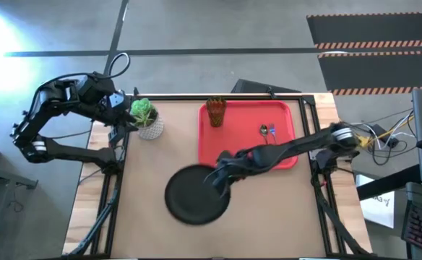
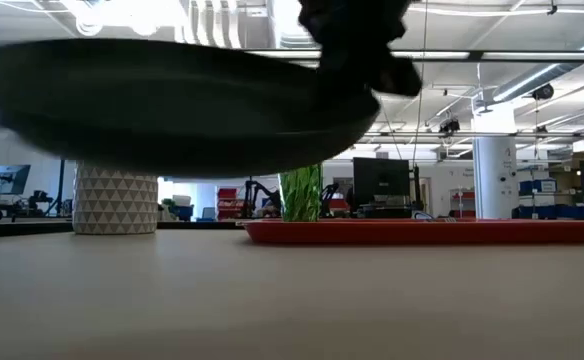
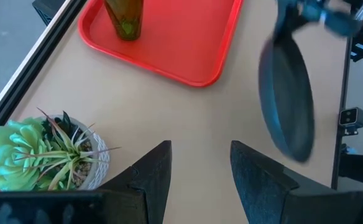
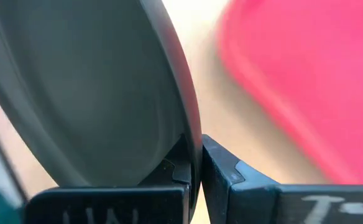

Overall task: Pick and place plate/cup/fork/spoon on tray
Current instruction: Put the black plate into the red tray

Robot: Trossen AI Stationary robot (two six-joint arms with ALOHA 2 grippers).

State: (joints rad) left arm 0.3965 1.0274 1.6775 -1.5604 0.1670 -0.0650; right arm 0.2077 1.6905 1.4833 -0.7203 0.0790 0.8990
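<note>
The dark plate [image 1: 195,196] hangs over the table just in front of the red tray's [image 1: 283,155] near left corner. In the low view the plate [image 2: 152,110] is clear of the tabletop. My right gripper [image 1: 218,178] is shut on its rim. The olive-green cup [image 1: 216,112] stands upright on the tray's far left part. Small cutlery [image 1: 266,130] lies on the tray's far right part: a spoon and a fork. My left gripper [image 3: 197,168] waits open at the table's far left, by a potted plant. My right gripper pinches the plate's rim [image 4: 191,146] between its two fingers, one on the inner face and one on the underside, at the edge nearest the tray. The fingers slant down from the table's right side. The plate is lifted clear, roughly level.
A white pot with a green plant [image 1: 147,119] stands at the far left, next to the tray. The right arm [image 1: 290,148] lies across the tray's near edge. Bare wood lies in front of and left of the plate.
</note>
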